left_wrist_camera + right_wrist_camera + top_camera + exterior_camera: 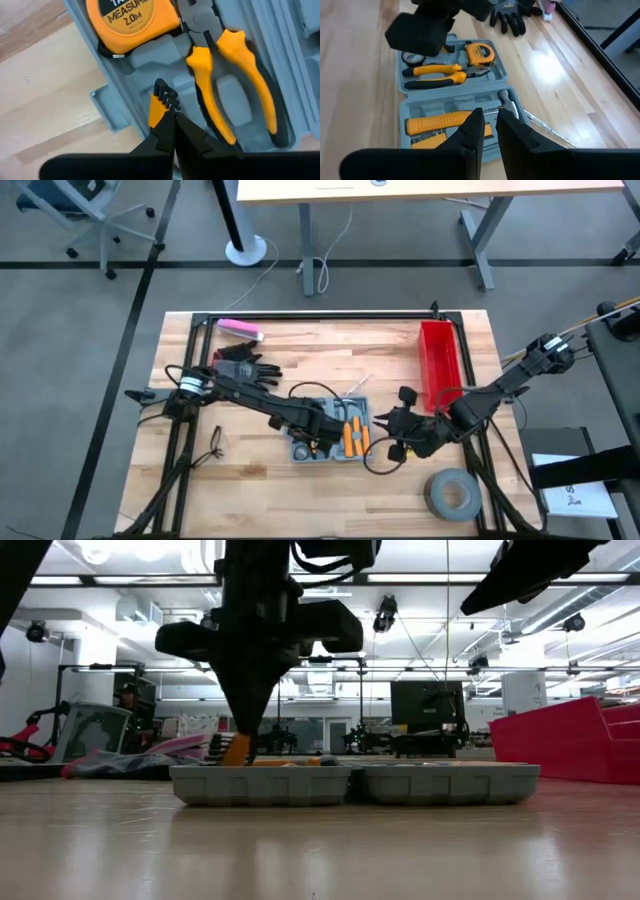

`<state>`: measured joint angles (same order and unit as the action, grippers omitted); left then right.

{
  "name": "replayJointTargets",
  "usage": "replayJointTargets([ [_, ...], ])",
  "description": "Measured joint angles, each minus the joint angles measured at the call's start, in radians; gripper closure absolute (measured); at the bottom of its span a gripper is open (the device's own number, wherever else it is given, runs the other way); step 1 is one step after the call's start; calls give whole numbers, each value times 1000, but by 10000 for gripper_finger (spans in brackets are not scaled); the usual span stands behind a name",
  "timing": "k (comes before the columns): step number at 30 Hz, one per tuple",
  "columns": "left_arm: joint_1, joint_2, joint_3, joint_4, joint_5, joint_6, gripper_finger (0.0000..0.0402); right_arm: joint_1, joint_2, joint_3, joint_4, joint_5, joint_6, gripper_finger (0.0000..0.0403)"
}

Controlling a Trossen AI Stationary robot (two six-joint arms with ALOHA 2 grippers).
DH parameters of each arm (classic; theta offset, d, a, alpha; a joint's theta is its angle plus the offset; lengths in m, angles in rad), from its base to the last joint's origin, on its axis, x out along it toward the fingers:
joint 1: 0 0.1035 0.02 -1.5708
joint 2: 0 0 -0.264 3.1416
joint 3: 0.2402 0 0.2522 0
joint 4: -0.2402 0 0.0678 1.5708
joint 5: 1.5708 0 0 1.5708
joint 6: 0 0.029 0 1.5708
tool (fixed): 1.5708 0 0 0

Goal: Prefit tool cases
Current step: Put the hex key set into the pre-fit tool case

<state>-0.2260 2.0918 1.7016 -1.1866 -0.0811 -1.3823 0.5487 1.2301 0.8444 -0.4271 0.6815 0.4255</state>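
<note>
Overhead, the wooden table (300, 490) fills the middle of the frame, with a black frame rail (320, 315) along its top edge and rails down both sides. Bare wood is open at lower centre and at upper centre between the rail and the arms. The red bin (440, 360) stands upright at the upper right, close to the right rail. The tool case (330, 430) lies open flat at table centre, both halves up, well clear of every table edge; in the low view its two halves (355, 783) sit side by side on the wood with bare table in front.

The left arm reaches in from the left edge, and the left gripper (172, 112) is over the lower-left half of the case, fingers pressed together on a small orange-and-black tool (161, 102) at the tray. The right gripper (400, 435) hovers just off the case's right edge; in its wrist view the fingers (472, 127) stand slightly apart with nothing between them, above the half holding the long orange handle (437, 122).

The grey tape roll (452, 493) sits lower right, near the bottom edge. Black gloves (245, 367) lie upper left, with a pink object (240, 330) by the top rail. Orange pliers (232, 85) and a tape measure (132, 20) sit seated in their slots.
</note>
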Motion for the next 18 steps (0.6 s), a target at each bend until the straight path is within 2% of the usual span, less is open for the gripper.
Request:
replayJointTargets([
  [18, 27, 0, -83, 64, -33, -60, 401, 47, 15, 0, 29, -1, -35, 369],
])
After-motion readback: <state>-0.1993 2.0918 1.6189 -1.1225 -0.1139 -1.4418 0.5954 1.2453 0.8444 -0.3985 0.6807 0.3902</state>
